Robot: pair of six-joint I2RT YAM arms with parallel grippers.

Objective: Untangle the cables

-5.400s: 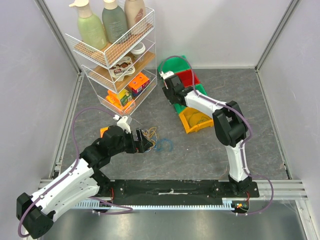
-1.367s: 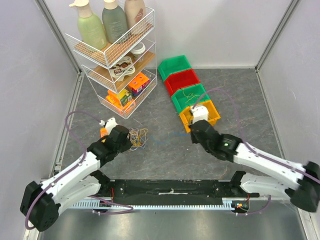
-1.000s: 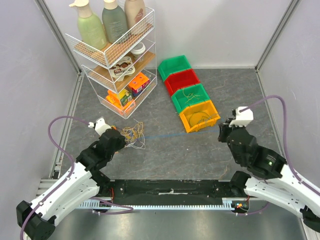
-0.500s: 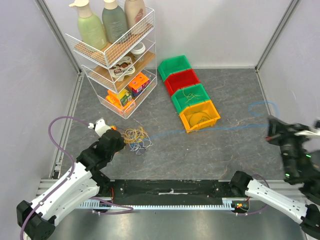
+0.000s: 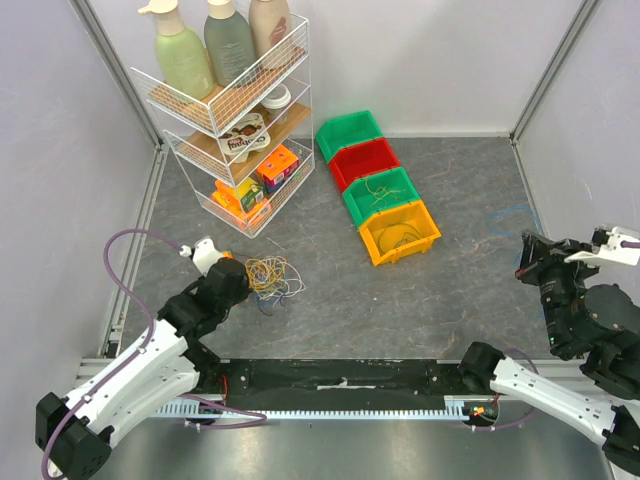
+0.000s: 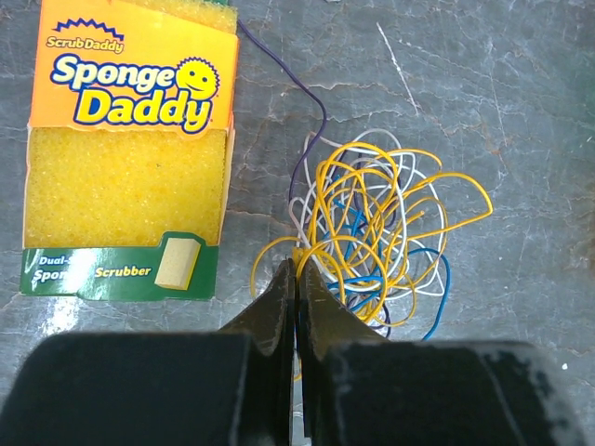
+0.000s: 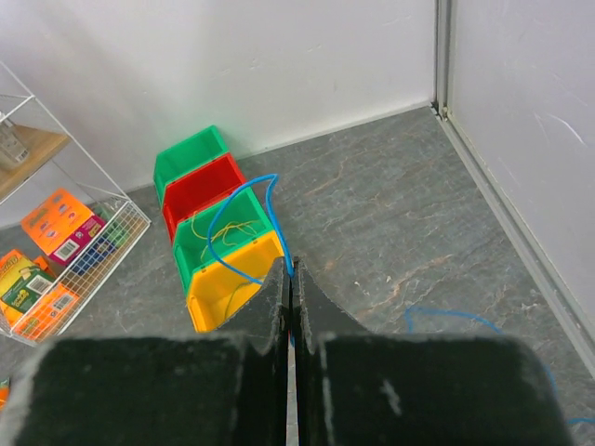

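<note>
On the left, the tangle of cables (image 5: pixel 270 276) is being kept on the floor just beside the sponge pack (image 6: pixel 130 139), in much the same spot as half a second ago. It is still being pinned there by the left gripper (image 6: pixel 296 279). In the left wrist view its fingers are being shown pressed together at the near edge of the bundle, apparently clamped on a yellow loop. White, blue and dark strands are being left knotted behind it, detail that is being lost in the overhead view.

Across the middle, the real change is being seen. The blue line that was being stretched taut from the bundle past the yellow bin (image 5: pixel 400 232) is no longer being drawn across the floor. The blue cable (image 7: pixel 212 228) is therefore being judged free of the bundle: one strand out, more still to be separated.

On the right, the right gripper (image 5: pixel 530 262) is being held near the side wall, pulled far up and across from where it was a few seconds ago. Only the right wrist view is showing its grip: the fingertips are being closed on the blue cable, a loop is being arched up in front of the bins, and slack is being trailed along the floor. From overhead, only a faint blue curl is being made out beside that gripper.
</note>
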